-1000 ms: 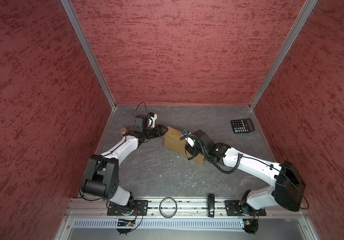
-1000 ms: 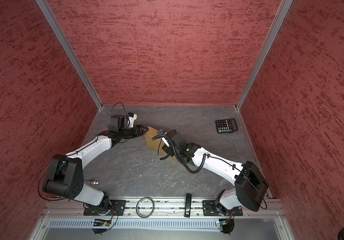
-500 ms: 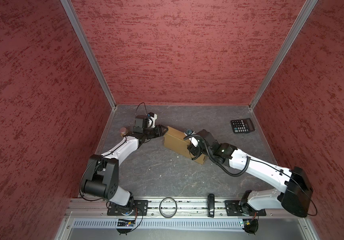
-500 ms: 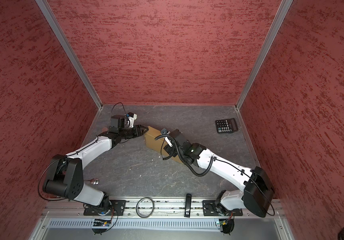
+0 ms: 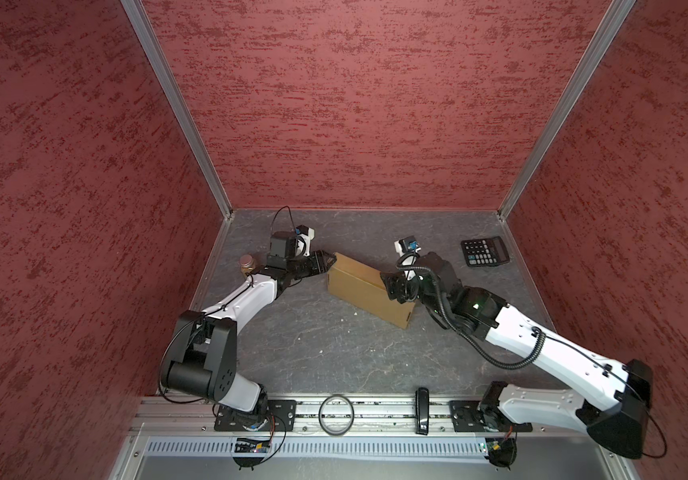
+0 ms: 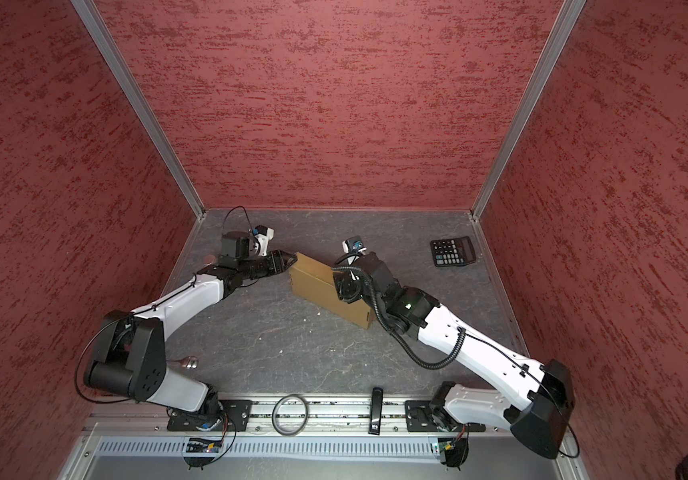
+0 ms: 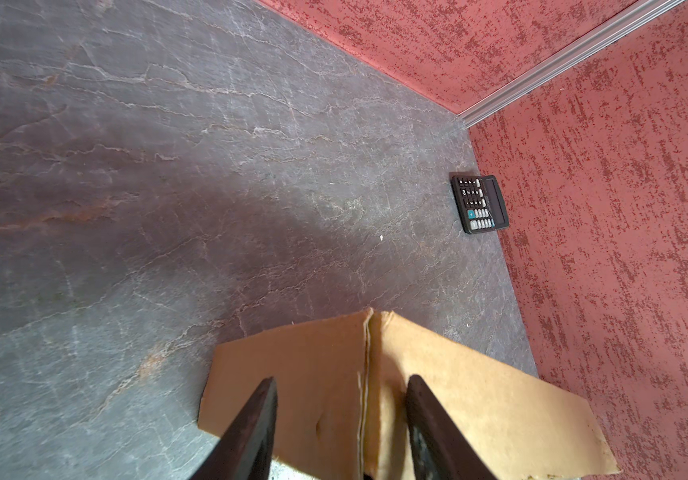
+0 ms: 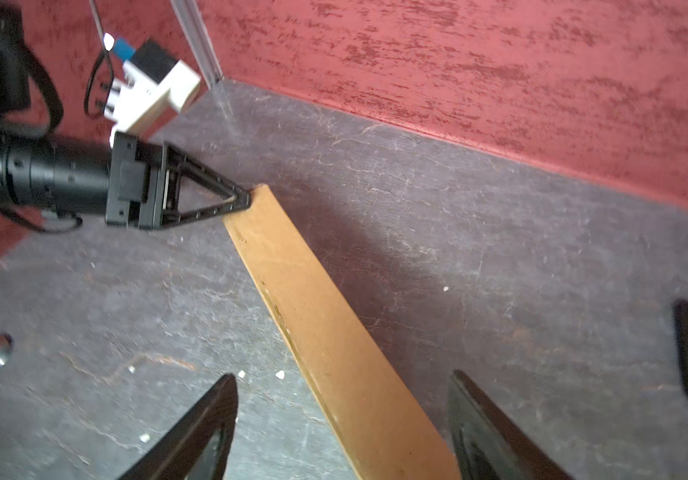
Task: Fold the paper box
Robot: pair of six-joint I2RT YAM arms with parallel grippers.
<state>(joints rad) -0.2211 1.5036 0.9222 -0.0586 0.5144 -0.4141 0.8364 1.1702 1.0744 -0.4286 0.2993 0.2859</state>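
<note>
Lying folded shut, its inside hidden, the paper box [image 5: 365, 291] spans from the left gripper [image 7: 342, 379] to the right gripper [image 8: 342, 378]. Left fingers, parted, meet its end corner, clamping nothing; right fingers stand released, straddling its upper edge untouched. Both arms reach low, elbows bent.

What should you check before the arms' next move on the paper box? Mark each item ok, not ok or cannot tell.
1. Right gripper open, jaws either side of the paper box: ok.
2. Left gripper at the box's end corner: ok.
3. Left gripper holding the box: cannot tell.
4. All flaps tucked in: cannot tell.
5. Calculator away from both arms: ok.
</note>
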